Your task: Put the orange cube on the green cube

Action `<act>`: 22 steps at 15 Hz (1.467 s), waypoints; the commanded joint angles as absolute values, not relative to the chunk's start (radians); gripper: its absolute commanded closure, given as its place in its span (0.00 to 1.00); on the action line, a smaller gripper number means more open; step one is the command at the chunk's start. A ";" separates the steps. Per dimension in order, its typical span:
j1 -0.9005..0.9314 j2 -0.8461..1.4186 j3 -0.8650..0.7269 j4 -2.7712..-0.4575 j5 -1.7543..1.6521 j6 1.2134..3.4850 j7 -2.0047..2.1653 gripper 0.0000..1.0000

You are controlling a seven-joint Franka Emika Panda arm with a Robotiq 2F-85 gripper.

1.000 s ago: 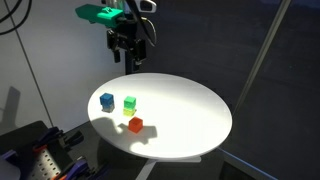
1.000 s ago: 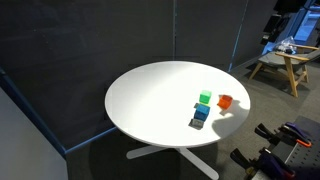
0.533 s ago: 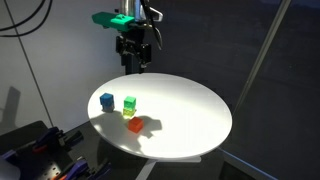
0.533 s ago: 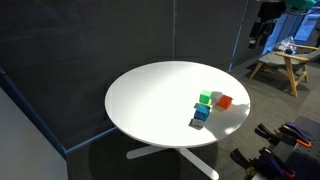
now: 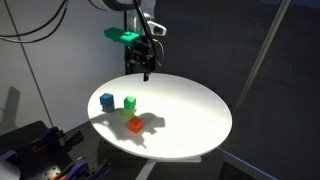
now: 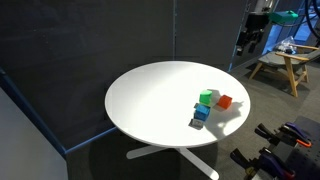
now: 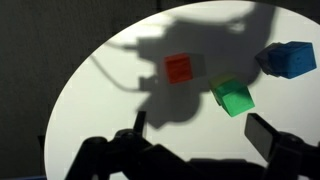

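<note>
The orange cube (image 5: 135,124) sits on the round white table (image 5: 190,110) near its edge. The green cube (image 5: 130,103) stands just behind it and a blue cube (image 5: 106,99) beside that. All three show in the other exterior view: orange cube (image 6: 225,101), green cube (image 6: 206,98), blue cube (image 6: 201,113). My gripper (image 5: 143,66) hangs open and empty above the table's far rim, well above and apart from the cubes. In the wrist view the gripper (image 7: 200,130) is open, with the orange cube (image 7: 179,68), green cube (image 7: 234,97) and blue cube (image 7: 290,59) ahead of it.
Dark curtains surround the table. A wooden chair (image 6: 280,63) is beyond the table past the gripper (image 6: 246,42). Machinery (image 5: 45,150) sits low beside the table edge.
The gripper has come down and moved in over the table's rim, closer to the cubes. The cubes have not moved.
</note>
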State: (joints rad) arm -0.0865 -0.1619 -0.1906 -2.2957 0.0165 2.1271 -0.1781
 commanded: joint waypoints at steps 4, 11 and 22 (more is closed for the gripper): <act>-0.100 -0.062 -0.178 -2.273 0.073 2.225 -0.180 0.00; -0.100 0.086 -0.149 -2.238 0.064 2.285 -0.252 0.00; -0.114 0.175 -0.114 -2.199 0.049 2.301 -0.278 0.00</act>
